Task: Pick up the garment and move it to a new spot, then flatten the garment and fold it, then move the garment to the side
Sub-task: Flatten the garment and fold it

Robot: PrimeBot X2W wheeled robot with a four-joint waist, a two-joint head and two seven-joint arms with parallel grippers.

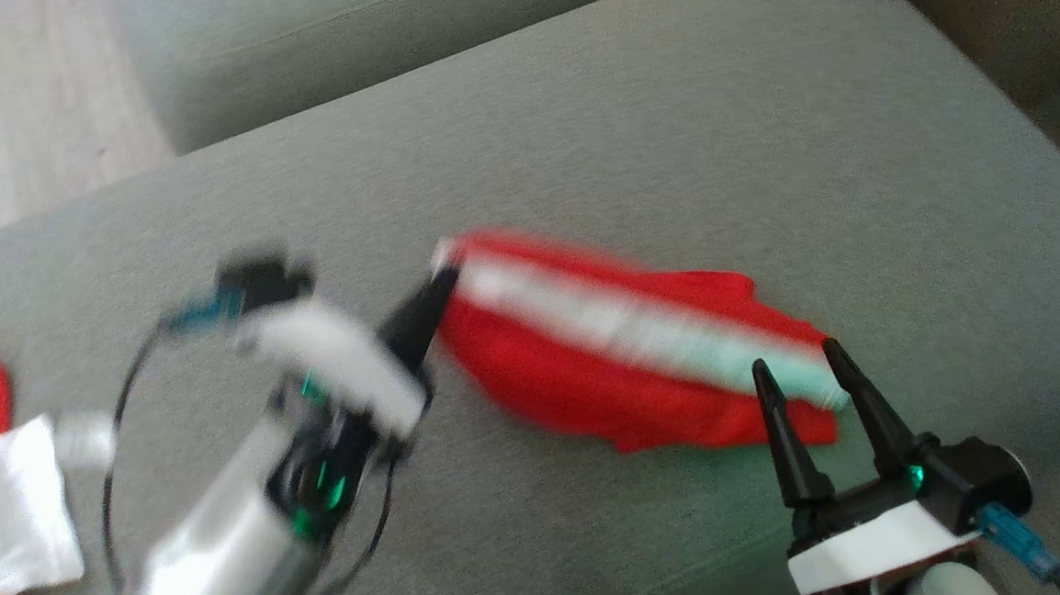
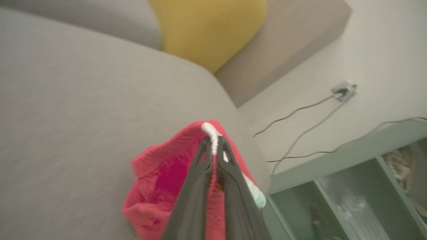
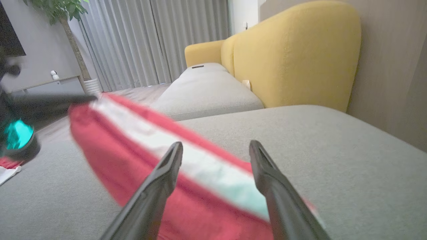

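red garment (image 1: 626, 365), white-and-mint stripe, one end pinched by left gripper (image 1: 441, 280)

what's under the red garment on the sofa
The grey sofa cushion shows all around the red garment, which lies on it. The left gripper is shut on its white-striped end. Whatever is beneath the cloth itself is covered.

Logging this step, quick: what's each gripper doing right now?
Left gripper: shut on the red garment.
Right gripper: open, holding nothing.
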